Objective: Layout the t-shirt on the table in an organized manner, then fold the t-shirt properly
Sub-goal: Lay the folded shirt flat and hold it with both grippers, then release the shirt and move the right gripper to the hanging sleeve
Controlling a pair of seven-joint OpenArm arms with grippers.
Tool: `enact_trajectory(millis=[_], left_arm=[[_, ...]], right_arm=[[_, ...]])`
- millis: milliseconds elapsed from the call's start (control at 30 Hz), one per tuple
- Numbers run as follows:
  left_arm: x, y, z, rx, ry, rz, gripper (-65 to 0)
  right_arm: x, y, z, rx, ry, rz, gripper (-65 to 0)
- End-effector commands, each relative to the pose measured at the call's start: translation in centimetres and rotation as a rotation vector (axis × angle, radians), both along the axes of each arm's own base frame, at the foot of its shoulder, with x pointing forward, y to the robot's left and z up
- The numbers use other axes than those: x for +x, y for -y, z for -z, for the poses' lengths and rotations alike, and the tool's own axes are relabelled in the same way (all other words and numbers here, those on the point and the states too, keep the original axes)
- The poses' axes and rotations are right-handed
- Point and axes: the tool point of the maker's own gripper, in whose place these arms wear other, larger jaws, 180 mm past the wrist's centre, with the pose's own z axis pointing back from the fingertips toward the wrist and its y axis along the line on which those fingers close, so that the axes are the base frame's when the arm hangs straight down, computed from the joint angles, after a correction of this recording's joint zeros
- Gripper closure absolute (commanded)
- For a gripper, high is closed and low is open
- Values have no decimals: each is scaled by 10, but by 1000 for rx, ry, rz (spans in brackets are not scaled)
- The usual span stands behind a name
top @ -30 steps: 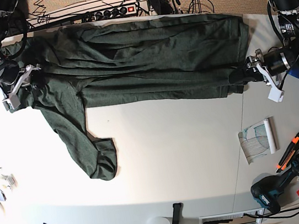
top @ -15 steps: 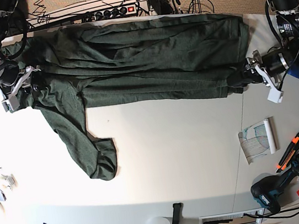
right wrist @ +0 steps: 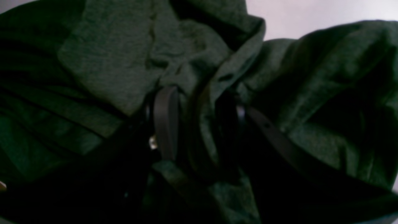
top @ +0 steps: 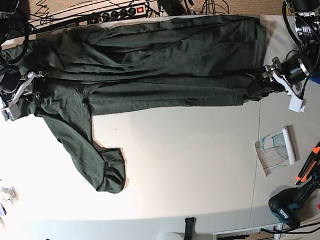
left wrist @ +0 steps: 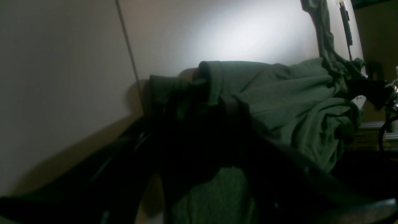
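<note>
Since the earlier frame the left gripper (top: 260, 85) has moved a little toward the near edge of the table (top: 200, 150) and has taken the shirt corner with it; the right gripper (top: 32, 90) has almost not changed its place.

On the left of the base view, the right gripper is part open at the dark green t-shirt (top: 152, 61). In the right wrist view a fold of cloth sits between its part-open fingers (right wrist: 166, 121). From this gripper the shirt stretches across the far part of the table to the other gripper, with long wrinkles. One sleeve (top: 94, 159) lies flat on the table, running from just beside the right gripper toward the near edge.

The left gripper grasps the bunched hem corner. A cordless drill (top: 291, 203) lies well apart from it.
</note>
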Motion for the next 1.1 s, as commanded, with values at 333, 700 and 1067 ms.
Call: enact_trajectory(millis=[333, 700, 1067], left_arm=[[15, -8, -18, -5, 69, -23, -233], [14, -7, -18, -8, 68, -24, -233], [29, -14, -28, -13, 147, -93, -248]], right_arm=[[15, 5, -20, -8, 90, 2, -230], [43, 24, -39, -134, 186, 26, -230], [81, 54, -77, -232, 335, 169, -230]])
